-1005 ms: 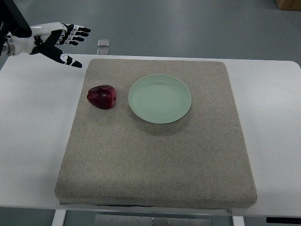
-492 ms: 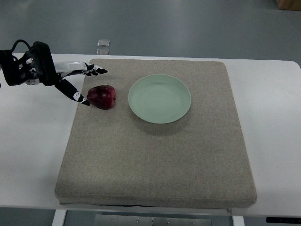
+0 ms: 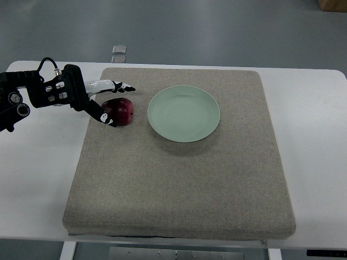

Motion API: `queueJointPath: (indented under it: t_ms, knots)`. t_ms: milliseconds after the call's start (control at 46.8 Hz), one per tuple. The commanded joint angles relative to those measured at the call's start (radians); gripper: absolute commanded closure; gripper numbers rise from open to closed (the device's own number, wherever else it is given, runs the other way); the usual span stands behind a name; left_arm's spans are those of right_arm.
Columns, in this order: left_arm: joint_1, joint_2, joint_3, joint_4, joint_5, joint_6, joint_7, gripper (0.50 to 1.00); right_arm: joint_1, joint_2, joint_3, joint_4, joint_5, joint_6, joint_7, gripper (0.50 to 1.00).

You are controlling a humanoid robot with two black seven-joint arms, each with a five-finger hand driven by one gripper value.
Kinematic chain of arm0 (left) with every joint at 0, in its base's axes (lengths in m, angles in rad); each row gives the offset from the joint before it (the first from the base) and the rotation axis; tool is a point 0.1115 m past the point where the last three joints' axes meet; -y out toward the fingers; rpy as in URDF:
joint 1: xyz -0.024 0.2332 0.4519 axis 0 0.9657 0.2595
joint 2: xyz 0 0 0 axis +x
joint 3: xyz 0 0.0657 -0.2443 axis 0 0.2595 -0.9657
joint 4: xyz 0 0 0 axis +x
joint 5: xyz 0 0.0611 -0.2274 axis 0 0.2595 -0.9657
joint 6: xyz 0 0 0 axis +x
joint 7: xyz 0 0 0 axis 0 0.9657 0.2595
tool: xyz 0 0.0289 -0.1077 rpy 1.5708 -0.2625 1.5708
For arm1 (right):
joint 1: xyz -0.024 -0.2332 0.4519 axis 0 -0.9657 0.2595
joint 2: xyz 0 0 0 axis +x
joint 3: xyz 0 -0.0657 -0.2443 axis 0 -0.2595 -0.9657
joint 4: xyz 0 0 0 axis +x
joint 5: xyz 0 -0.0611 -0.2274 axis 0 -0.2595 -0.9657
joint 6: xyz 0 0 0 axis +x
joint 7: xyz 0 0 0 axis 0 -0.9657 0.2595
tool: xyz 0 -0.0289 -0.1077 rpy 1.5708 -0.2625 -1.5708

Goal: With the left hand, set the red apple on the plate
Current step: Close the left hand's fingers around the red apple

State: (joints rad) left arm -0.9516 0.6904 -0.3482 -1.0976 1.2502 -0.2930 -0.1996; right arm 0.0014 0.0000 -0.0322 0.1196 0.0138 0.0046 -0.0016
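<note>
Grasp approach is in hand: left hand, fingers spread and holding nothing, brackets the red apple resting on the mat just left of the plate; next, close fingers and lift.

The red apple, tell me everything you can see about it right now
The red apple is dark red and glossy, lying on the grey fabric mat, just left of the pale green plate and apart from its rim. Its left part is hidden behind the left hand, which reaches in with fingers spread: some stretch over the apple's far side and one lies at its near left edge. Whether they touch it is unclear. It is not yet on the plate.
</note>
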Motion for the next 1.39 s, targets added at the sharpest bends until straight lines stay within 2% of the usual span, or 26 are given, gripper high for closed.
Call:
queueJointPath:
  t_ms: [0,299,428,578,642,1091,1198,1241,1283,1326,1369]
  knots:
    - [-0.001,0.0,0.0,0.001,0.0,-0.003,0.0,0.506,0.0,0.0,0.0,0.0,0.0,0.0,0.0,0.568]
    - [-0.009,0.0,0.032,-0.01,0.0,-0.012,-0.001,0.519,0.0,0.0,0.0,0.0,0.0,0.0,0.0,0.57]
    - [-0.01,0.0,0.034,-0.011,0.0,-0.012,-0.004,0.544,0.0,0.0,0.0,0.0,0.0,0.0,0.0,0.57]
    - [-0.012,0.0,0.035,-0.011,0.001,-0.014,-0.004,0.651,0.0,0.0,0.0,0.0,0.0,0.0,0.0,0.568]
    - [-0.01,0.0,0.035,-0.01,0.009,-0.014,-0.006,0.669,0.0,0.0,0.0,0.0,0.0,0.0,0.0,0.568]
    - [-0.016,0.001,0.037,0.001,0.035,-0.009,-0.006,0.66,0.0,0.0,0.0,0.0,0.0,0.0,0.0,0.568]
    - [-0.016,0.001,0.037,-0.001,0.035,-0.009,-0.006,0.671,0.0,0.0,0.0,0.0,0.0,0.0,0.0,0.568]
    - [-0.016,0.001,0.037,0.001,0.037,-0.009,-0.006,0.686,0.0,0.0,0.0,0.0,0.0,0.0,0.0,0.57]
    - [-0.016,0.001,0.037,-0.001,0.041,-0.009,-0.006,0.724,0.0,0.0,0.0,0.0,0.0,0.0,0.0,0.568]
    - [-0.015,0.003,0.037,-0.001,0.046,-0.009,-0.006,0.735,0.0,0.0,0.0,0.0,0.0,0.0,0.0,0.568]
    - [-0.015,0.001,0.037,-0.002,0.052,-0.011,-0.006,0.778,0.0,0.0,0.0,0.0,0.0,0.0,0.0,0.568]
